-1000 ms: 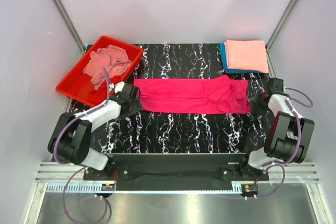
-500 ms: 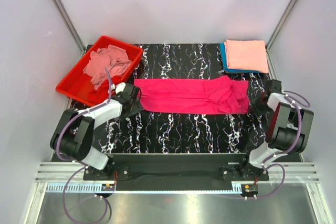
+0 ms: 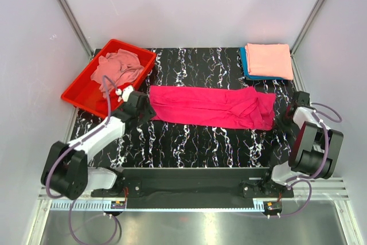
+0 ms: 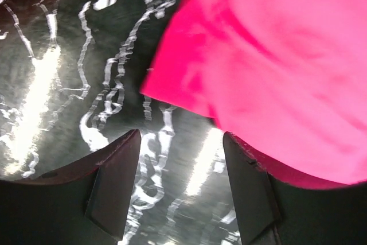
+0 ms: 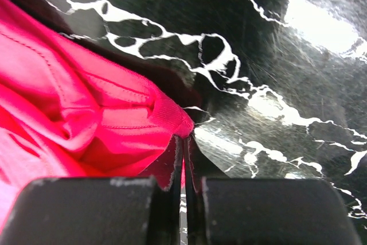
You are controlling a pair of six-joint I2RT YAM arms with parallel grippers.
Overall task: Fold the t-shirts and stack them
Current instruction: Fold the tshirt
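Right wrist shows right end effector [image 5: 183,144] clamped on pink tee [image 5: 86,113]; left end effector [image 4: 180,142], apart, should pinch its corner before lifting

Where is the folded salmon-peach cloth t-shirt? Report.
In the top view, the folded salmon-peach cloth t-shirt lies at the far right corner of the black marbled table, atop a folded teal-blue t-shirt.

text: nothing readable anywhere, in any of the three views
front rail strip [image 3: 189,206]: fine tick marks like a ruler's, but way too small to make out any numbers
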